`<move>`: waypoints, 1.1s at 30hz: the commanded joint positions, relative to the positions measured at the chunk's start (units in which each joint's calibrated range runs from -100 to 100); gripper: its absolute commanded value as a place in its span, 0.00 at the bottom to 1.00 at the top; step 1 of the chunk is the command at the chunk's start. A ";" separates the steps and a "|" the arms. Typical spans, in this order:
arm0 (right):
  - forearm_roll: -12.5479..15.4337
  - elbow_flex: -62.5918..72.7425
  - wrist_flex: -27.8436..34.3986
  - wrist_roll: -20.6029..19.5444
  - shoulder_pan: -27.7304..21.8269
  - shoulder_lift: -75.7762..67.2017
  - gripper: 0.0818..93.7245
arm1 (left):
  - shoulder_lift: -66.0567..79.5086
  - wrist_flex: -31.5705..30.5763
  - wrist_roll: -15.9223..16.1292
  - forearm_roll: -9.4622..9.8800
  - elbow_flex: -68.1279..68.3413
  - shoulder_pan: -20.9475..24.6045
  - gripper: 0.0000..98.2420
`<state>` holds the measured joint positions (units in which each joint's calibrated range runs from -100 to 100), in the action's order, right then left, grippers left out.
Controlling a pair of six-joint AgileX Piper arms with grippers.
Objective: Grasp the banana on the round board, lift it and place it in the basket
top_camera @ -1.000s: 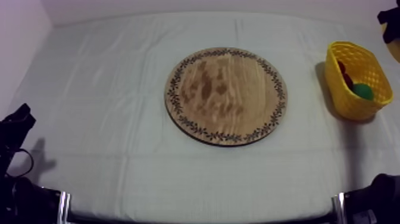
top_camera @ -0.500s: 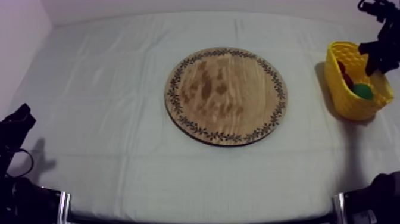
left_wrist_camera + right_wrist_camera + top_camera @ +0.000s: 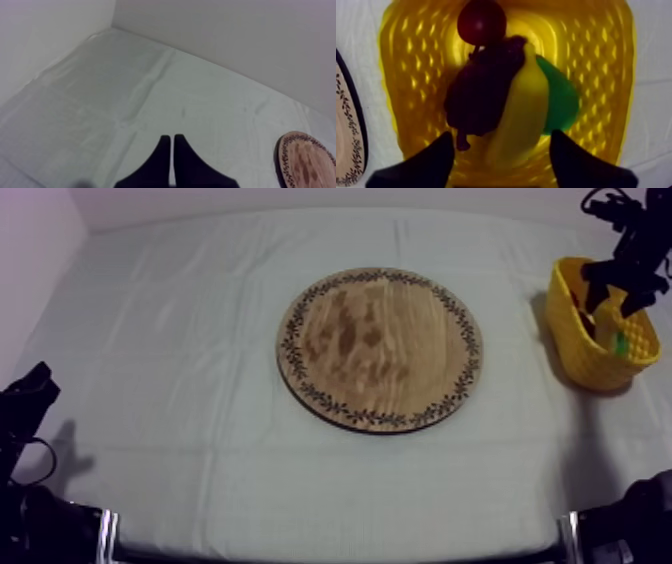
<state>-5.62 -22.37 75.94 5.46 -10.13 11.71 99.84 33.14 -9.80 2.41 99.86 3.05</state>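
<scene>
Grey-white cloth (image 3: 170, 318) all over the table, nothing fancy. Right gripper (image 3: 612, 296) hung over the yellow basket (image 3: 575, 338) at the upper right of the frame, fingers spread wide, gripping nothing. Right under it the banana (image 3: 523, 115) lay inside the basket, across the grapes (image 3: 481, 95) and the pear (image 3: 561, 100), with the small red fruit (image 3: 482, 22) beyond. Looked like light, stiff, smooth plastic to me, so I'd pinch it across the middle. Board (image 3: 380, 348) sat mid-frame with no fruit on it. Left gripper (image 3: 171, 142) was pressed shut over the cloth.
</scene>
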 commanded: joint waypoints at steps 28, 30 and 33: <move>0.89 -1.49 -1.36 1.75 -1.58 -10.01 0.81 | -0.02 0.00 0.01 0.01 0.03 0.02 0.00; 1.31 -3.00 -3.20 2.15 -1.88 -12.70 0.78 | -0.02 0.00 0.01 0.01 0.03 0.02 0.00; 2.18 -5.87 -7.08 2.93 -2.38 -17.01 0.72 | -0.02 0.00 0.01 0.01 0.03 0.02 0.00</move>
<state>-3.80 -26.70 71.21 8.08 -12.39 -2.50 99.84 33.14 -9.80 2.41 99.86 3.05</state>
